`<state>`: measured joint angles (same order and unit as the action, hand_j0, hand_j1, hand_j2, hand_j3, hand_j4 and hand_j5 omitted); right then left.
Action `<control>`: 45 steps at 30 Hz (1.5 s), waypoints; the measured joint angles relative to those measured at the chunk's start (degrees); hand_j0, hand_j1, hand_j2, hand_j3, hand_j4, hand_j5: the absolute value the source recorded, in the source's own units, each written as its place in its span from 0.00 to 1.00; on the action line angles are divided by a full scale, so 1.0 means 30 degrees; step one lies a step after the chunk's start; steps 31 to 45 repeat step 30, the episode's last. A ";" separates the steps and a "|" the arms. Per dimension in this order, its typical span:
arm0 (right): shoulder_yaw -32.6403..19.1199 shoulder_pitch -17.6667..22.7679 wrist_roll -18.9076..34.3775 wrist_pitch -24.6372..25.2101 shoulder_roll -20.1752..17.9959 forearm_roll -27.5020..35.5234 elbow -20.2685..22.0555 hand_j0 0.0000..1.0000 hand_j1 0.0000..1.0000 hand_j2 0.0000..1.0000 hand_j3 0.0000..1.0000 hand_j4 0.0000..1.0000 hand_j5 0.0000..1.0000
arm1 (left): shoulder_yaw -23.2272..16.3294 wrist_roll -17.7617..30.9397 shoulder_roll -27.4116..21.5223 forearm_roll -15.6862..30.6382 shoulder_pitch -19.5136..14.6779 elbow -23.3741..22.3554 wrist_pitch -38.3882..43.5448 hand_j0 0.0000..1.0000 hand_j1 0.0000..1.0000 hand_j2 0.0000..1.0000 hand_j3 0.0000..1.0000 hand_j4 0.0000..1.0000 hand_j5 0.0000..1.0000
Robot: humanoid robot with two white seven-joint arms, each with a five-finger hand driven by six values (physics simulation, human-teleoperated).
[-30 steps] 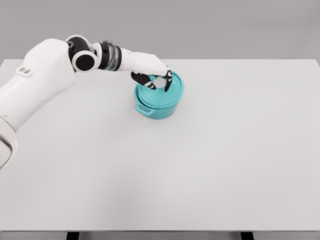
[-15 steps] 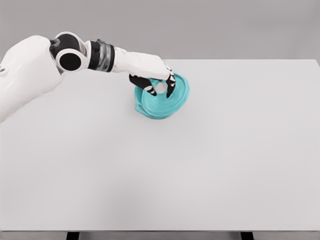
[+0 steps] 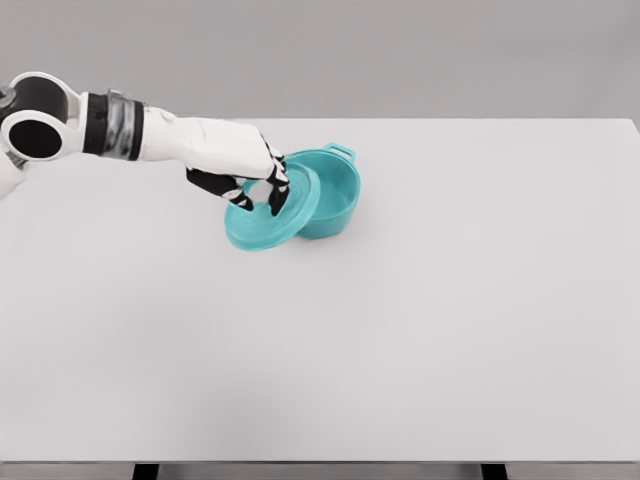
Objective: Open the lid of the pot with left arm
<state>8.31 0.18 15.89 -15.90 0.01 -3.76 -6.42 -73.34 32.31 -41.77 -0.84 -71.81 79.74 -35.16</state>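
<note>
Teal lid (image 3: 268,215) is up and off, tilted, gripped by its knob in the left hand (image 3: 250,185), just left of the open pot (image 3: 330,195) on the white table (image 3: 450,330). Next, I'd judge: set it down clear of the pot and release.

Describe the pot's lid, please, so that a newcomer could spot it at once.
On the white table, find the teal pot toward the back middle. The lid is the tilted teal disc on its left side, off the open pot and gripped by the left hand.
</note>
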 measured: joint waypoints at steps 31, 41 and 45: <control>0.0003 0.0000 0.0000 0.0002 0.0000 0.0000 0.0000 1.00 1.00 1.00 1.00 1.00 1.00 | 0.1359 -0.0104 -0.5701 0.3708 0.0880 0.5008 0.0005 1.00 1.00 1.00 1.00 1.00 1.00; 0.0003 0.0000 0.0000 0.0002 0.0000 0.0000 0.0000 1.00 1.00 1.00 1.00 1.00 1.00 | 0.1359 -0.0104 -0.5701 0.3708 0.0880 0.5008 0.0005 1.00 1.00 1.00 1.00 1.00 1.00; 0.0003 0.0000 0.0000 0.0002 0.0000 0.0000 0.0000 1.00 1.00 1.00 1.00 1.00 1.00 | 0.1359 -0.0104 -0.5701 0.3708 0.0880 0.5008 0.0005 1.00 1.00 1.00 1.00 1.00 1.00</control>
